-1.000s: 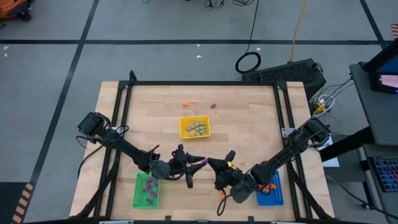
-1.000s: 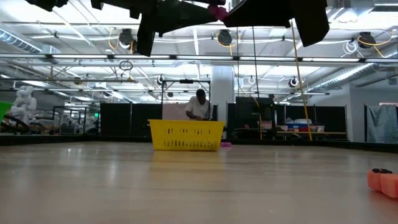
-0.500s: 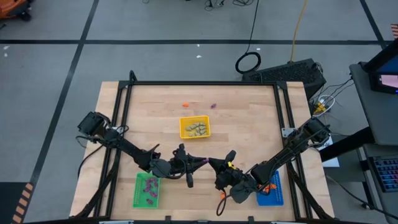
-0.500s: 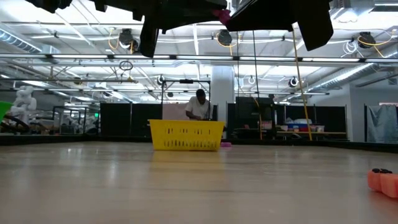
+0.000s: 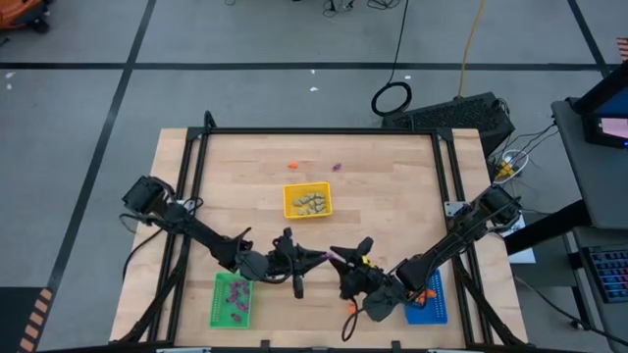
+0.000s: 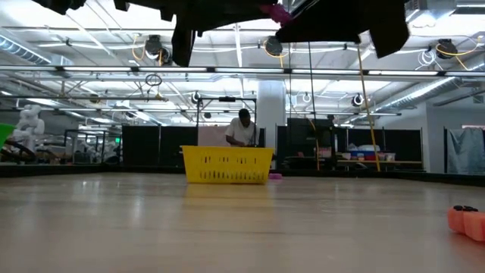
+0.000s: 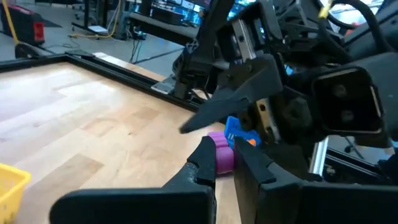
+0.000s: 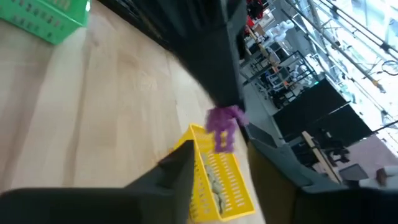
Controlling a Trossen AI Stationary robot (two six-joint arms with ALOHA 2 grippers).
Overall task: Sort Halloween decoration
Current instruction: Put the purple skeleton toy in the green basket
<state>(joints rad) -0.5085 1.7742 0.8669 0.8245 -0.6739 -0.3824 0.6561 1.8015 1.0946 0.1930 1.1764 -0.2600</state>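
Mid-air handover: the left tool [image 7: 225,163] is clamped on a purple trinket [image 7: 221,157]; the right tool [image 5: 343,258], facing it, stands parted. Most trinkets fill the yellow tray [image 5: 287,207], green tray [image 5: 218,312] and blue tray [image 5: 438,312]; beyond both tools, an orange trinket [image 5: 291,165] and a second purple piece [image 5: 337,167] lie unsorted on the bench [image 5: 392,186].

From overhead we look straight down on the whole wooden surface [image 5: 392,206], both arms and the floor around it. The low camera sits at surface height, facing level across the boards to the yellow tray [image 6: 227,164] and a person [image 6: 242,129] in the room beyond (arms only dark shapes along the top edge). The left wrist camera rides close behind its own claw [image 7: 225,163], facing the other arm. The right wrist camera tilts across the boards. We find the yellow tray [image 8: 217,180] there, overhead and low alike.
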